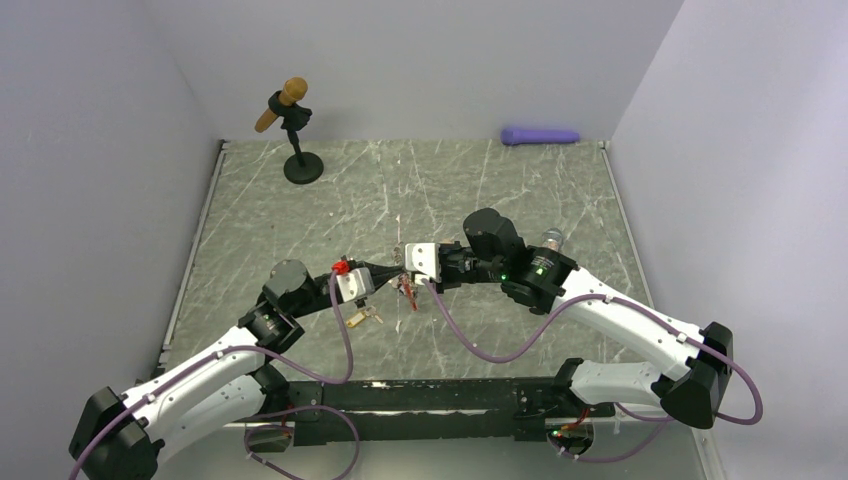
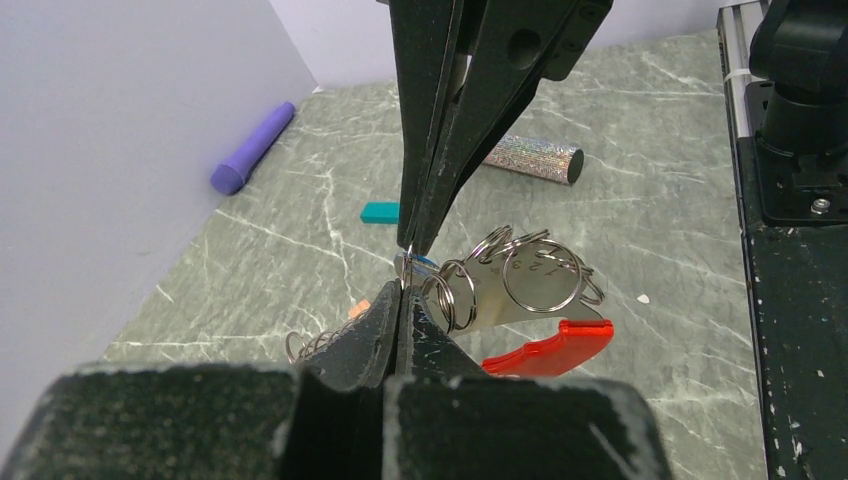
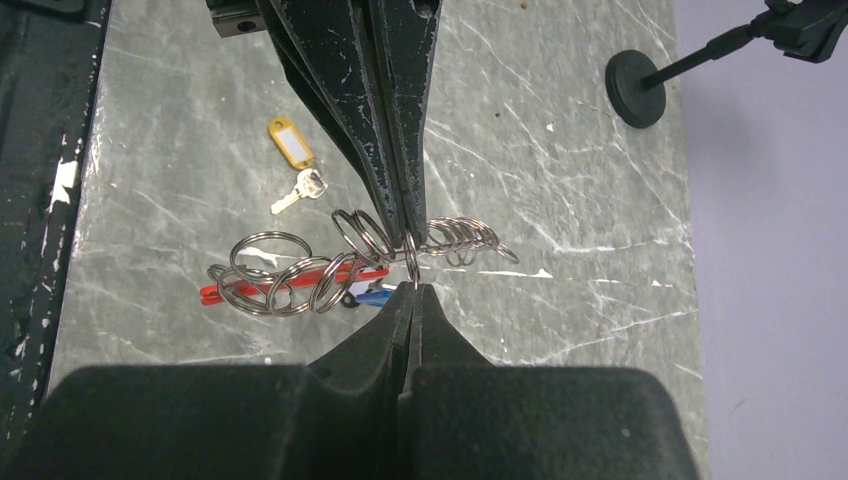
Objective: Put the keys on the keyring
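Keyring (image 3: 300, 280), bunched silver rings with a red clip (image 2: 550, 345), is held over the table (image 1: 500, 200) at the centre of the overhead view. Left gripper (image 2: 400, 305) and right gripper (image 3: 412, 300) meet tip to tip there, each clenched on a ring. One key with a yellow tag (image 3: 290, 142) lies loose on the table, upper left in the right wrist view, not yet on. A blue tag (image 2: 422, 263) among the rings may be a key already threaded. No container shows.
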